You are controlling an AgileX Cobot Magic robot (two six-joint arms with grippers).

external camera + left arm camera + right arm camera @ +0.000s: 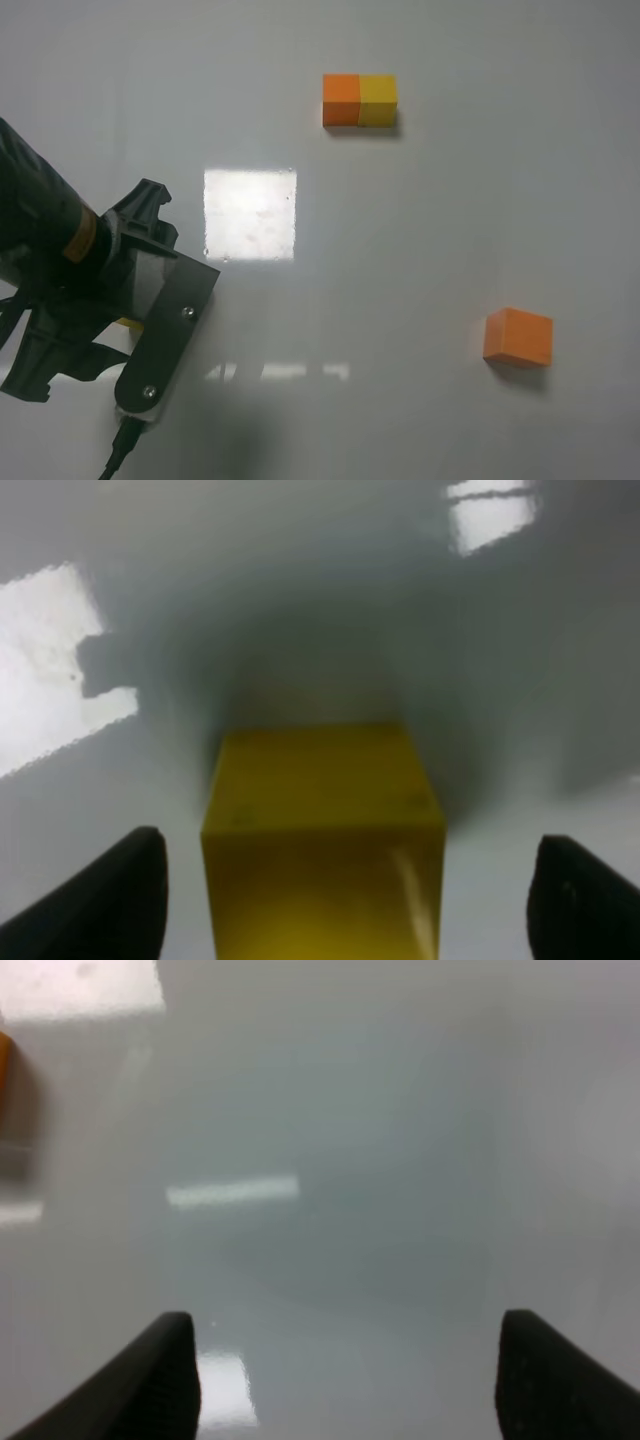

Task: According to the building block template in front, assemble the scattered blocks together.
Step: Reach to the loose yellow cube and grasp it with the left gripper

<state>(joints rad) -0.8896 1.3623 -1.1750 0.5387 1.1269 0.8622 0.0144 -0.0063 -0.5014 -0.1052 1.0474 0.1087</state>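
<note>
Between the fingers of the wide-open left hand sits the yellow cube, ungripped. Nothing is joined yet; orange cube lies well apart, right hand wide and empty.

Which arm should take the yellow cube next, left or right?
Left. The left gripper is open with the yellow cube between its fingers, not yet touched. The right gripper, also open, has nothing between its fingers.
</note>
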